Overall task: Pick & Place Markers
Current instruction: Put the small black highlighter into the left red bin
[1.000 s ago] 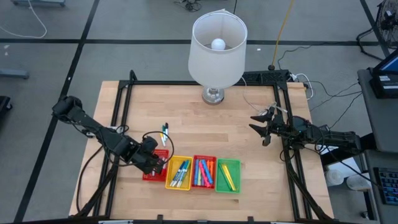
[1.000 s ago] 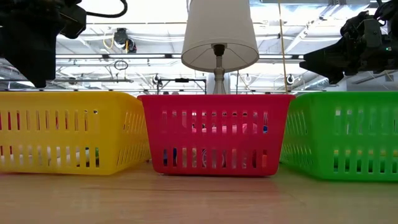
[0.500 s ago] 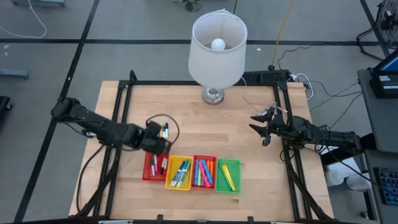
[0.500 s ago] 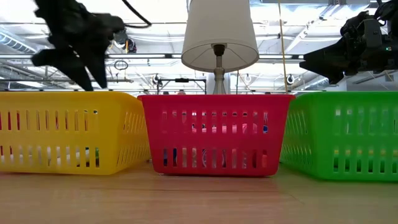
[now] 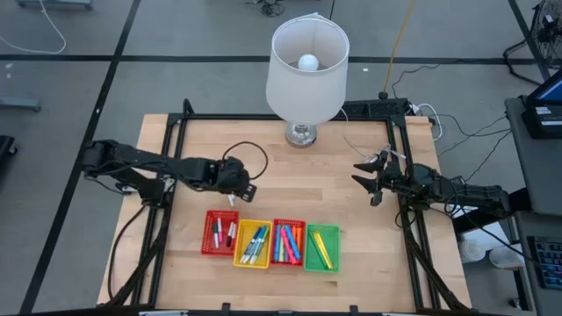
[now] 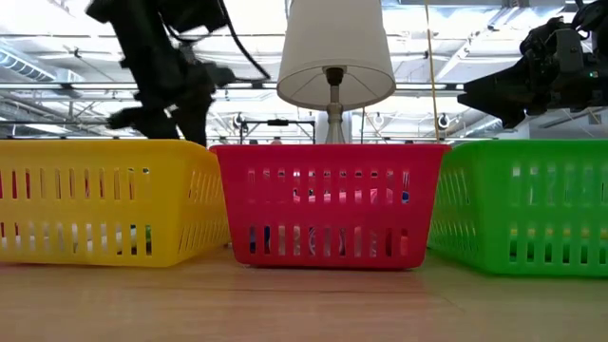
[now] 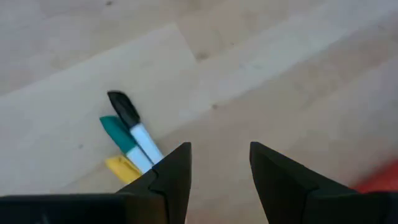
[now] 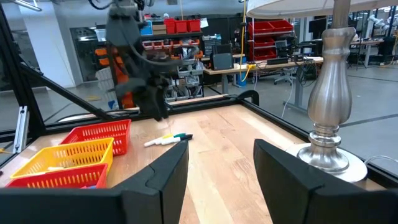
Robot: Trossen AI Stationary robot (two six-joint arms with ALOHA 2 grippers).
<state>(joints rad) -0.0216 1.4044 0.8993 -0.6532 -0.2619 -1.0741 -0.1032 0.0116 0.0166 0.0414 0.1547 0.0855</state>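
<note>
Three loose markers [image 7: 129, 138] with black, teal and yellow caps lie side by side on the wooden table; the right wrist view shows these markers [image 8: 168, 140] too. My left gripper [image 7: 219, 149] hangs open well above the table, beside them and touching nothing; in the high view this gripper [image 5: 244, 184] covers them. More markers lie in the left red tray [image 5: 219, 233], the yellow tray [image 5: 253, 244], the second red tray [image 5: 288, 242] and the green tray [image 5: 321, 248]. My right gripper [image 5: 372, 181] waits open at the table's right side.
A lamp [image 5: 306, 66] with a white shade stands on its metal base [image 5: 301, 134] at the table's far middle. The four trays sit in a row near the front edge. A black frame [image 5: 176, 140] runs round the table. Bare wood lies between the lamp and the trays.
My left gripper has swung from over the left red tray toward the table's far edge and a little to the right, turning as it went. It now hangs over the loose markers. The markers and trays have not moved.
</note>
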